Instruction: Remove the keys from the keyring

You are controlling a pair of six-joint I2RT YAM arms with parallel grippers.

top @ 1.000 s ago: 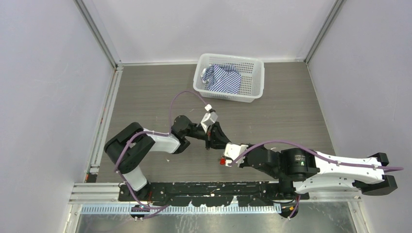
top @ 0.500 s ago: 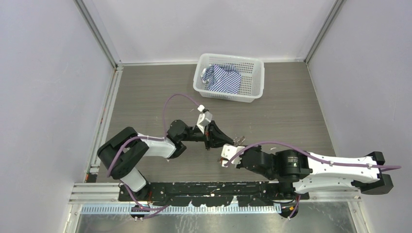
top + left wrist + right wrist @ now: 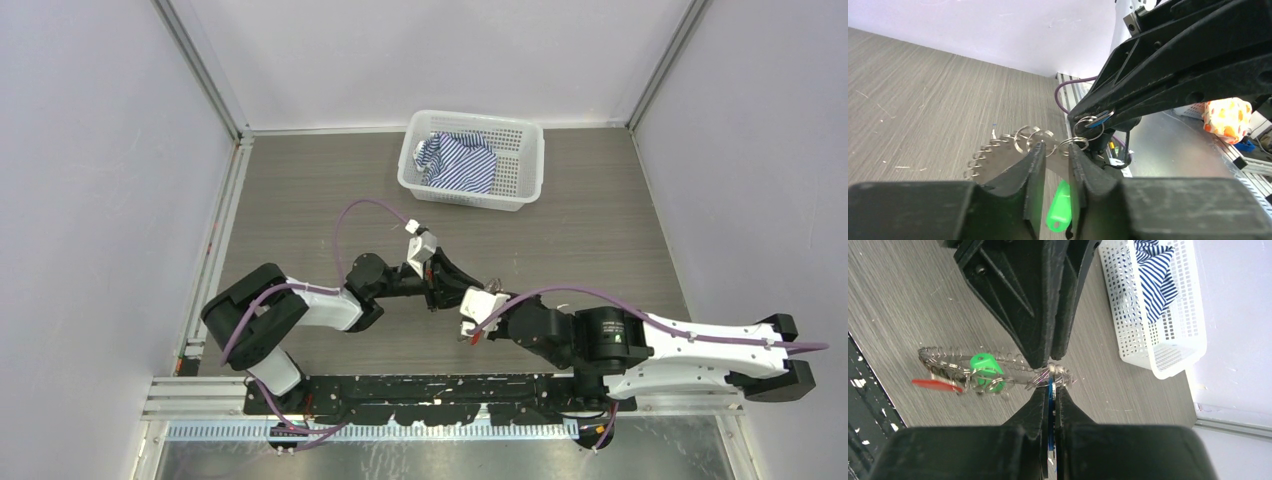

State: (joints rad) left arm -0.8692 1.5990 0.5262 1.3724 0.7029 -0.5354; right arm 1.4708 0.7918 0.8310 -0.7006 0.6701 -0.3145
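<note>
Grey wood-grain worktop (image 3: 300, 200), enclosed by pale walls.

Item 1: white plastic basket (image 3: 525, 165), at the far edge of the worktop, well apart from both arms. It holds a blue-and-white striped cloth (image 3: 462, 163).

Item 2: keyring (image 3: 993, 155), a thin metal hoop rimmed with small silvery loops. It is held between the two arms over the near middle of the worktop and appears at a slant in the right wrist view.

Item 3: left gripper (image 3: 1055, 150), fingers slightly apart at the rim of the keyring.

Item 4: right gripper (image 3: 1050, 392), fingers pressed together on the blue key (image 3: 1050, 410), directly opposite the left gripper's tips and almost touching them. The blue key is joined to the keyring by a small split ring.

Item 5: red key (image 3: 934, 384), hanging on the keyring at the end away from the grippers.

Item 6: green tag (image 3: 983, 364), plastic, on the keyring between the red key and the grippers.
</note>
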